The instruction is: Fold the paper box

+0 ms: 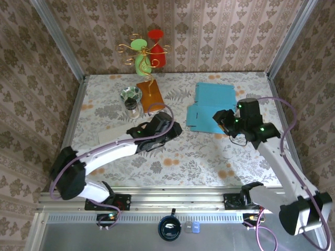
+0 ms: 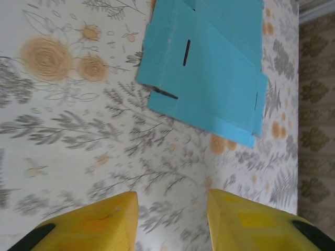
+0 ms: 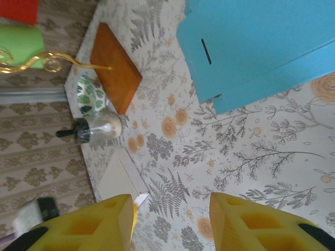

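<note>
Flat blue paper box (image 1: 212, 107) lies unfolded on the bench (image 1: 209, 162), toward one o'clock. Left gripper (image 2: 171, 204) hovers at its eight o'clock, right gripper (image 3: 170, 206) at four. Both sets of fingers are parted and empty, likely flanking it for a fold.

Part of the paper box (image 1: 205, 103) seems hidden under the right gripper (image 1: 220, 120), and both wrist views crop it.

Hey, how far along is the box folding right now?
Done: nothing looks folded yet. The blue paper box lies apparently flat on the table, with no flaps raised. In hand: nothing. The left gripper and right gripper are both open and empty, near the box but apart from it. Left: gripping the flaps and all of the folding.
</note>
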Action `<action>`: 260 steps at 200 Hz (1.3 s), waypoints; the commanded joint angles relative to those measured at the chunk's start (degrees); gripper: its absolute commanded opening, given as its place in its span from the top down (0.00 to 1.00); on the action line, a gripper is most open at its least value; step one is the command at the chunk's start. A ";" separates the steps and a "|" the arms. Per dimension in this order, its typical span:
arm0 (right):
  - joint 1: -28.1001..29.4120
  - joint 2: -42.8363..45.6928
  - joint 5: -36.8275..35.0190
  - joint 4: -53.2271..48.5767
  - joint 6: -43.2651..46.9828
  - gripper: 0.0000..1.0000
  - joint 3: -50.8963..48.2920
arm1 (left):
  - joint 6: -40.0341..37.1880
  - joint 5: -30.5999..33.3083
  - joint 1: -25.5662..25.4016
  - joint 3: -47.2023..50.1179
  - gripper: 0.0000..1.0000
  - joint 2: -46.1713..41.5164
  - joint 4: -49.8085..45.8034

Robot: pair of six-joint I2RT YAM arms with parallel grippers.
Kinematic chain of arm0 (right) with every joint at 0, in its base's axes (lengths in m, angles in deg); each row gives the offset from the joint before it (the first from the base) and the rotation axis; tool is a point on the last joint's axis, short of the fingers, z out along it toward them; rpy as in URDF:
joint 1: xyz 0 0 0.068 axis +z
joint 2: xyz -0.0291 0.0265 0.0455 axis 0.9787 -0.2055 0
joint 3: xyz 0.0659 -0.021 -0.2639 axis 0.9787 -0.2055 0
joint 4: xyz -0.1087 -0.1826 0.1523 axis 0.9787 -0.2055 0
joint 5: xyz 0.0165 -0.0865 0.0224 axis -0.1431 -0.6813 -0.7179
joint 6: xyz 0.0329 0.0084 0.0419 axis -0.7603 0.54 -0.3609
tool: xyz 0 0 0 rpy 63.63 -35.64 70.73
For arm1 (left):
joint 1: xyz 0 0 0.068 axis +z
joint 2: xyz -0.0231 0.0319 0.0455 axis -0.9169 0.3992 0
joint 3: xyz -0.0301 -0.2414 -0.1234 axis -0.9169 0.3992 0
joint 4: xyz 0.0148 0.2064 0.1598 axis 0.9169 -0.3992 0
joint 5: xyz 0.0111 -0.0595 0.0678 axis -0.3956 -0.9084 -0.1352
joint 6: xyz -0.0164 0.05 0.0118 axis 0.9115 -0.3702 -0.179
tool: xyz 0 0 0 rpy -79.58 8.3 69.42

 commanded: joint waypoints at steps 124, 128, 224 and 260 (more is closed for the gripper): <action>-0.66 14.47 1.60 -9.87 -1.02 0.51 -4.70 | 37.31 4.37 2.30 -3.36 0.58 25.45 30.10; -0.64 14.52 1.58 -9.72 -1.17 0.51 -4.82 | 37.50 3.99 2.52 -3.57 0.58 25.79 30.37; -0.64 12.66 1.80 -8.08 -0.78 0.51 -4.89 | 43.45 1.80 2.83 -5.27 0.60 31.81 35.11; -0.69 12.10 2.43 -7.97 -0.31 0.51 -5.21 | 44.67 2.03 2.71 -6.03 0.62 33.60 36.71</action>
